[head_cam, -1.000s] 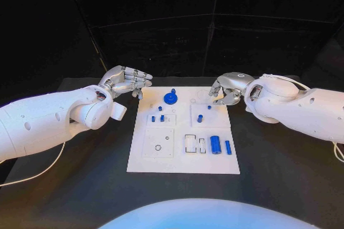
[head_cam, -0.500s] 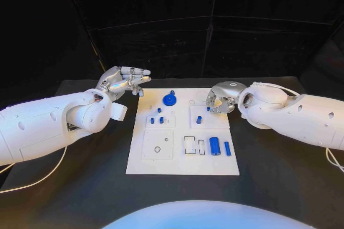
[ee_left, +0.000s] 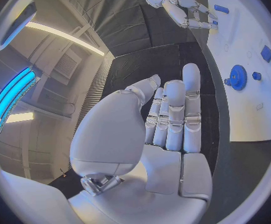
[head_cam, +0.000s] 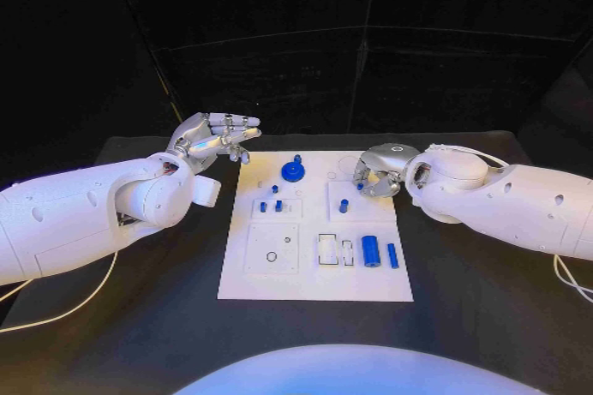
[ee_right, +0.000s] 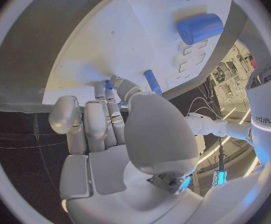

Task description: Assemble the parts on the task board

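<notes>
Task board: the white task board (head_cam: 315, 275) lies in the middle of the black tabletop (head_cam: 148, 326), between the two arms.
Parts on board: a blue gear (head_cam: 293, 171) stands near the far edge; small blue pegs (head_cam: 270, 206) sit in the middle row; a thick blue cylinder (head_cam: 371, 251) and a slim blue pin (head_cam: 393, 255) lie side by side toward the near right.
Left robot hand: the left robot hand (head_cam: 212, 140) is held above the tabletop just off the board's far left corner, fingers straight and close together, holding nothing.
Right robot hand: the right robot hand (head_cam: 378, 172) is over the board's far right part, fingers curled down by a small blue peg (ee_right: 151, 81); whether it pinches anything, I cannot tell.
</notes>
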`<move>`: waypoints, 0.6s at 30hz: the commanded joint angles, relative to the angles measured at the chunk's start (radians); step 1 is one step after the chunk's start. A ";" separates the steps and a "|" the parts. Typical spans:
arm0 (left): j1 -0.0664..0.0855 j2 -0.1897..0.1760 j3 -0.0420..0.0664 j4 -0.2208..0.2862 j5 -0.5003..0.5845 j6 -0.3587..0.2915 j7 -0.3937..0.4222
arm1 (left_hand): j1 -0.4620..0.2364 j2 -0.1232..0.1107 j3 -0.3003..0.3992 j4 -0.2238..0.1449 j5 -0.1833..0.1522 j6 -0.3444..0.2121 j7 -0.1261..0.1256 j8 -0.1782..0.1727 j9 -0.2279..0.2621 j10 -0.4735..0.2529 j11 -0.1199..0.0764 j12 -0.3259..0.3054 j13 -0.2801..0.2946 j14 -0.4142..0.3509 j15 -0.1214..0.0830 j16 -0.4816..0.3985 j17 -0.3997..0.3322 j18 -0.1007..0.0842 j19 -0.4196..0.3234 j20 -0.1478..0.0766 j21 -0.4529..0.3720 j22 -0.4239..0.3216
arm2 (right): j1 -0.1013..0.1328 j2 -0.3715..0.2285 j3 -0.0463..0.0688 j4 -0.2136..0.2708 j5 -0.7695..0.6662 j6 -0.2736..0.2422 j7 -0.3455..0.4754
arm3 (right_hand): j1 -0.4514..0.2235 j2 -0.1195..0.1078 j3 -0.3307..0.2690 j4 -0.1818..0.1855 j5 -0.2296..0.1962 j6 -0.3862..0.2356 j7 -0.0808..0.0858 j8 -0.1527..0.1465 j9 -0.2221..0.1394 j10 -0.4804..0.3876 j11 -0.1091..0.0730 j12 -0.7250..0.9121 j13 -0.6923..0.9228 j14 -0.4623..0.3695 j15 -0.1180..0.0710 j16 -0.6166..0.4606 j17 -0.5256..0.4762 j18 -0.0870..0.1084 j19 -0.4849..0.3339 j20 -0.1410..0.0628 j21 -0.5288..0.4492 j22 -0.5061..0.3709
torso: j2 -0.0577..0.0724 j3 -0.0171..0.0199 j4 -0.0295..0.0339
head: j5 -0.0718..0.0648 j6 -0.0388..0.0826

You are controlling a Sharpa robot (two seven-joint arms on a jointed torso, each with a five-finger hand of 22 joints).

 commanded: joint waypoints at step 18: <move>0.001 0.002 0.000 -0.005 0.013 0.014 0.007 | -0.003 0.009 -0.007 -0.001 0.001 -0.002 0.007 -0.006 -0.002 -0.008 0.003 0.000 0.001 -0.015 0.003 -0.013 -0.019 0.020 -0.008 0.003 -0.009 -0.003 | -0.010 0.014 0.000 -0.013 0.006 0.037 -0.003 | 0.031 0.035 0.089 -0.030 -0.024 0.058 -0.012 0.003 0.010 0.067 -0.012 -0.010 -0.036 0.036 -0.012 0.033 0.024 -0.014 0.042 -0.012 0.050 0.069 | -0.001 -0.0003 -0.0002 | 0.003 -0.010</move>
